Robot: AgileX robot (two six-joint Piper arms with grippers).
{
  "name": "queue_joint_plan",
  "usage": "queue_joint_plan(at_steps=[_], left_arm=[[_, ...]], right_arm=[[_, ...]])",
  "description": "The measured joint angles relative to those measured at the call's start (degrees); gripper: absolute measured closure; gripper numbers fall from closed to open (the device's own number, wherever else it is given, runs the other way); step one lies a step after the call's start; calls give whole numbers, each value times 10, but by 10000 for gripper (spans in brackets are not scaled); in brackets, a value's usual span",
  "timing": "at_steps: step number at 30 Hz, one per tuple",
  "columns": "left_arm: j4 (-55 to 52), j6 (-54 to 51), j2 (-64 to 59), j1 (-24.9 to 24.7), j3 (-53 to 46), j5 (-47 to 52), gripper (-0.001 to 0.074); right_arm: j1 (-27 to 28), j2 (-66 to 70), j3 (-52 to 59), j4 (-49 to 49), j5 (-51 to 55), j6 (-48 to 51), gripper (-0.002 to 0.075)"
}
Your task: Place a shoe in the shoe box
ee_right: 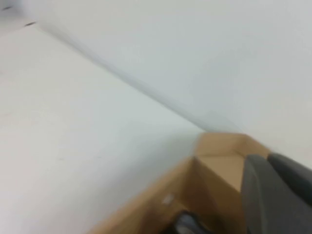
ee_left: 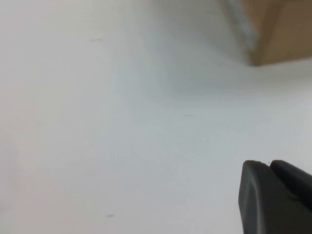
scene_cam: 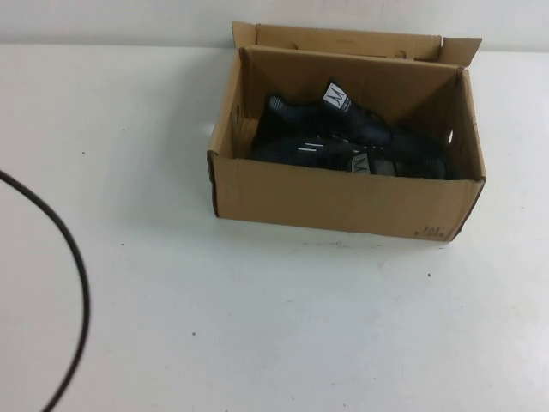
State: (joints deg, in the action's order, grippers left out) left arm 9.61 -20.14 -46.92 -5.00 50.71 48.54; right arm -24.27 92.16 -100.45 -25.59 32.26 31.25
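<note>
From above, a brown shoe box (scene_cam: 343,202) sits on a white table (scene_cam: 257,326) against a pale wall, two black shoes (scene_cam: 304,129) inside; a black cable (scene_cam: 77,275) curves at left. Left wrist: the closed left gripper (ee_left: 270,168) hangs over bare tabletop. Right wrist: the closed right gripper (ee_right: 265,163) hovers beside the box's corner.

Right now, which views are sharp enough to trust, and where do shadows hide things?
High view: sharpest, but the brown cardboard shoe box shades its interior, so the black mesh sneakers blend together. Left wrist view: soft; shut left gripper and a blurred box corner over the white table. Right wrist view: blurred; shut right gripper beside the box rim.
</note>
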Motion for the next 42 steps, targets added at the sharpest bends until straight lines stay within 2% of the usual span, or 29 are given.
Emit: queue_joint_plan(at_steps=[3, 6, 8, 10, 16, 20, 24, 31, 36, 42], left_arm=[[-59, 46, 24, 0, 0, -26, 736], [-71, 52, 75, 0, -2, -55, 736], [-72, 51, 113, 0, -14, -81, 736], [-73, 50, 153, 0, -34, -106, 736], [-20, 32, 269, 0, -127, -137, 736], [53, -10, 318, 0, -193, -137, 736], [135, -43, 333, 0, -246, -146, 736], [186, -109, 335, -1, -277, -184, 736], [193, -122, 335, -16, -277, -187, 736], [194, -122, 335, -20, -277, -187, 736]], right_arm=[[0, -67, 27, 162, 16, -163, 743], [0, -139, 84, 321, 32, -303, 743], [0, -186, 131, 397, 41, -365, 743], [0, -241, 185, 425, 43, -390, 743], [0, -402, 367, 420, 43, -407, 743], [0, -519, 487, 372, 44, -355, 743], [0, -632, 607, 326, 37, -297, 743], [0, -786, 786, 319, -59, -303, 743], [0, -824, 849, 320, -83, -305, 743], [0, -827, 860, 291, -89, -307, 743]])
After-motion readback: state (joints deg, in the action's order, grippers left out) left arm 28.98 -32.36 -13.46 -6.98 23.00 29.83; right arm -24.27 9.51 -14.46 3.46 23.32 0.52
